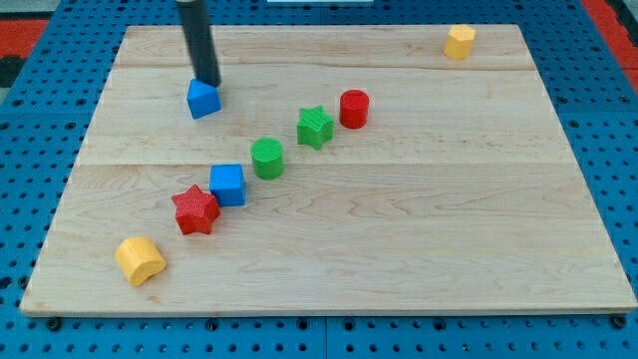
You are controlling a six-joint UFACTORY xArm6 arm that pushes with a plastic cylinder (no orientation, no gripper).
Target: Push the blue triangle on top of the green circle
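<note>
Camera view shows the wooden board with the blue triangle in the upper left of the frame. The rod has no fingers to open or close; its tip rests right at the block's far edge, touching it or very nearly so. The green circle sits near the centre left, below and to the right of the triangle, in a diagonal row with the red star, blue cube, green star and red cylinder.

That triangle looks small, light and rigid, likely to slide easily on the smooth wood. Its angled sides could let it twist away, so pressing squarely on the flat far face seems best.
</note>
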